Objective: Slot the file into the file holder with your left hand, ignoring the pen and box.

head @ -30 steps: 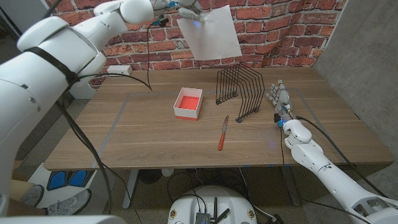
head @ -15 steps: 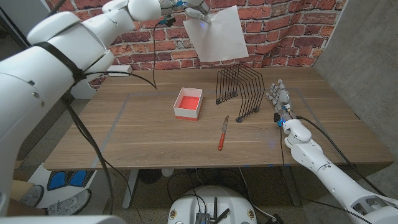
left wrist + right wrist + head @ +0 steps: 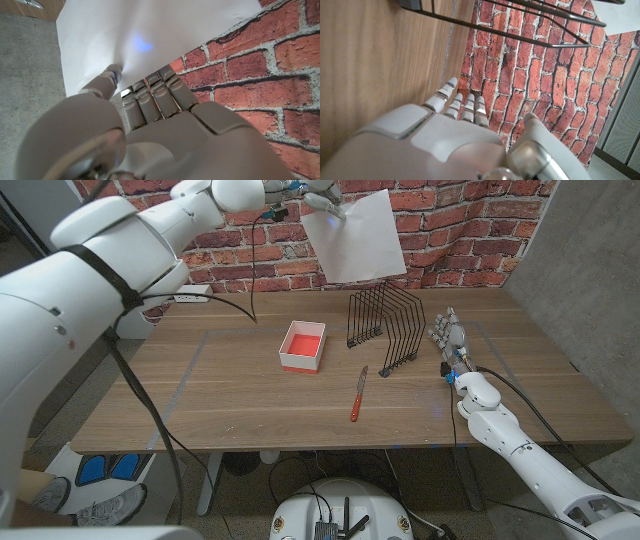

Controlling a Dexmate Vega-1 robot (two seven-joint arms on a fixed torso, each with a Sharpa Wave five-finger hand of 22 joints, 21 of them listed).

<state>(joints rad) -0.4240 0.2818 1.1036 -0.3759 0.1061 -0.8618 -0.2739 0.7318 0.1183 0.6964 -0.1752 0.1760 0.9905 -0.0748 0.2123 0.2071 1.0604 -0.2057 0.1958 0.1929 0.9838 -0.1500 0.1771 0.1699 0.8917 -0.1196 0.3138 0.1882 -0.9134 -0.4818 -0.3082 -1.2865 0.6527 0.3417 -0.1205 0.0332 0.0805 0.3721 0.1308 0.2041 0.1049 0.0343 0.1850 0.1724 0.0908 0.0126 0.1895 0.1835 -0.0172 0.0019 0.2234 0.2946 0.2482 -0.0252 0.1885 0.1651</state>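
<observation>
Left hand (image 3: 322, 194) pinches file (image 3: 355, 238) by its top edge, sheet hanging above file holder (image 3: 385, 328) at 6 o'clock below it.

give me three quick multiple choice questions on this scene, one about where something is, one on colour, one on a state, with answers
1. Where is the file?
A. lying on the table
B. held in the air above the file holder
C. inside the box

2. What colour is the inside of the box?
A. red
B. blue
C. green

3. What is the left hand doing?
A. hanging open with nothing in it
B. gripping the pen
C. gripping the file by its top edge

Answers: 1 B, the white sheet hangs before the brick wall, over the wire rack. 2 A, the white box shows a red inside. 3 C, its fingers close on the sheet.
</observation>
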